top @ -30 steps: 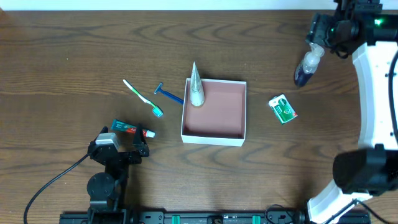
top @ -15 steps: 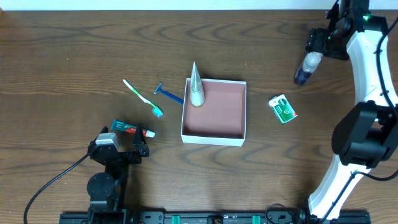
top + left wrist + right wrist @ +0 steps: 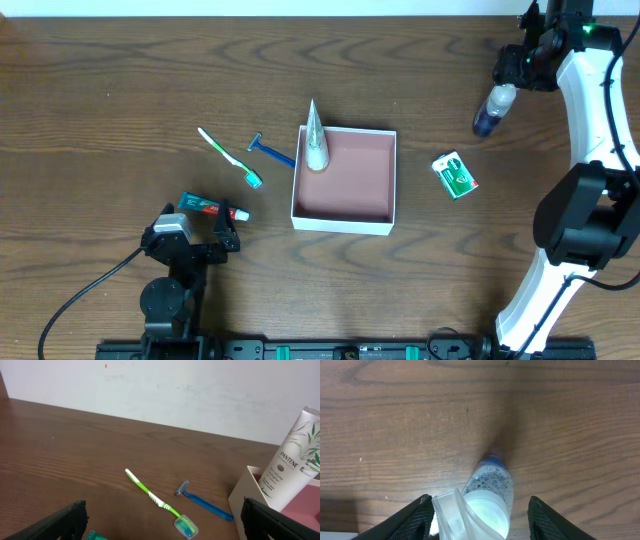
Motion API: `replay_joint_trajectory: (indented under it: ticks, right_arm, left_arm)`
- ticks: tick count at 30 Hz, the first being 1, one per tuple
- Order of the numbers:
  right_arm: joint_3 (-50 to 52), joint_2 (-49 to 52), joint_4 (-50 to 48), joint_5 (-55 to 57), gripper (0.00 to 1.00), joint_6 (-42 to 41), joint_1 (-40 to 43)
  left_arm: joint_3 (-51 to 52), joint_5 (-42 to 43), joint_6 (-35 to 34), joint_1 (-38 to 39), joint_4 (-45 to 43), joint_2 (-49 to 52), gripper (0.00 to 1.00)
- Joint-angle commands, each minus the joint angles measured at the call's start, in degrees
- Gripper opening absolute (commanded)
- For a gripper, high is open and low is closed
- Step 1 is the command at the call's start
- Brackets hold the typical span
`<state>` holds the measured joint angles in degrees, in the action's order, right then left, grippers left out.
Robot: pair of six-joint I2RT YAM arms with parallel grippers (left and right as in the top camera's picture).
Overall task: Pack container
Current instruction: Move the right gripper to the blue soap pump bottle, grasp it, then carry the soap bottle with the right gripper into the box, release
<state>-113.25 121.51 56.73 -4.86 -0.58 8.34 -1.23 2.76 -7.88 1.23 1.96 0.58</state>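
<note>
Right gripper (image 3: 480, 504) jaws partly open, straddling the upright bottle (image 3: 488, 485), not touching it. Bottle's top is cut off at the frame bottom. Left gripper (image 3: 164, 507) jaws wide, nothing between them. Toothpaste (image 3: 212, 208) just ahead, only a green corner showing in the wrist view. Container (image 3: 350, 185) well left of the right jaws, ahead-right of the left jaws, cut off by the wrist frame. White tube (image 3: 315, 140) leans in its far left corner.

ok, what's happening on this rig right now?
Packing the container, early on. Only the Pantene tube is in it, leaning in a corner. The right gripper hangs open over the bottle at the far right, not gripping it. The left gripper sits open near the toothpaste. Toothbrush, razor and green box lie outside.
</note>
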Motion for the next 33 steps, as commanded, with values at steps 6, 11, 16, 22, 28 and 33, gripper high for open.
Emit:
replay_joint_trajectory:
  ticks: [6, 11, 16, 22, 28, 33]
  right_arm:
    - [-0.2, 0.5, -0.1, -1.4, 0.50, 0.9, -0.8]
    - [-0.2, 0.5, 0.4, -1.4, 0.42, 0.9, -1.0]
    - [0.8, 0.5, 0.8, -1.4, 0.36, 0.9, -1.6]
    - [1.8, 0.5, 1.2, -1.4, 0.26, 0.9, -2.1]
    - [1.6, -0.1, 1.2, -1.7, 0.24, 0.8, -2.0]
    - [0.6, -2.4, 1.2, -3.8, 0.24, 0.4, -2.0]
  left_arm:
    - [1.0, -1.1, 0.1, -0.2, 2.1, -0.2, 0.98]
    - [1.0, -1.1, 0.1, -0.2, 2.1, -0.2, 0.98]
    - [1.0, -1.1, 0.1, -0.2, 2.1, -0.2, 0.98]
    - [1.0, -1.1, 0.1, -0.2, 2.1, -0.2, 0.98]
    - [1.0, -1.1, 0.1, -0.2, 2.1, -0.2, 0.98]
    - [1.0, -1.1, 0.1, -0.2, 2.1, -0.2, 0.98]
